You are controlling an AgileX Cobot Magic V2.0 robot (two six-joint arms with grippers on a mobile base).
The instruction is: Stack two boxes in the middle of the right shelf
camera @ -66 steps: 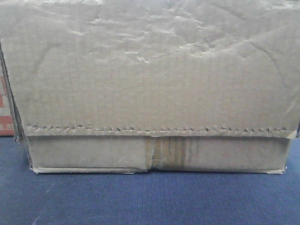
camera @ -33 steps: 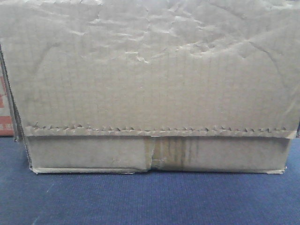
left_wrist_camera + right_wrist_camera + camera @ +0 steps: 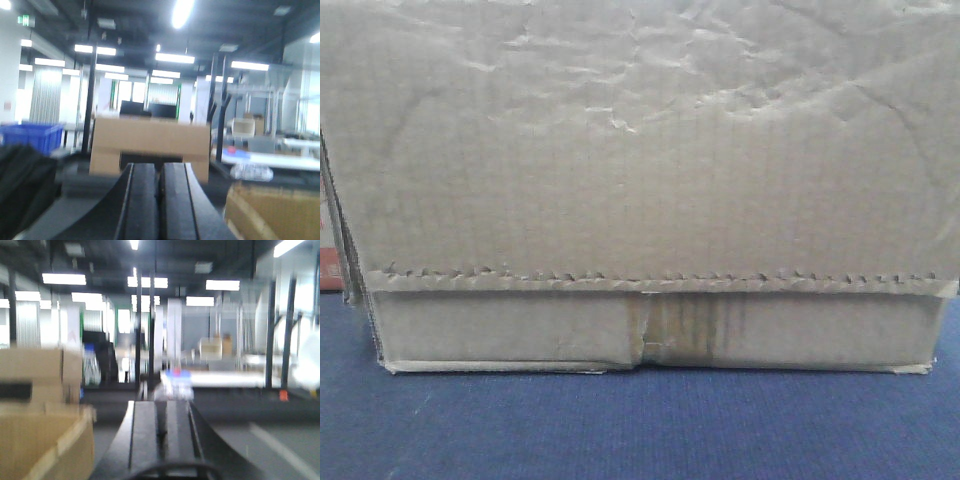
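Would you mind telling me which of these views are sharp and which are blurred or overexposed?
Front view: sharp, evenly lit, the box shows legible creases. Left wrist view: soft, ceiling lights blown out, left gripper dark. Right wrist view: most smeared, right gripper silhouetted.

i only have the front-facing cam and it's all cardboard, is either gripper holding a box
observer: no. the left gripper is shut on nothing. the right gripper holds no box either. its fingers sit close together, but that view is too blurred to call it shut.
operator: ok what's out in front of the left arm
observer: a brown carton stands ahead of it, apart from the gripper, with a blue bin off to the far left of that view.
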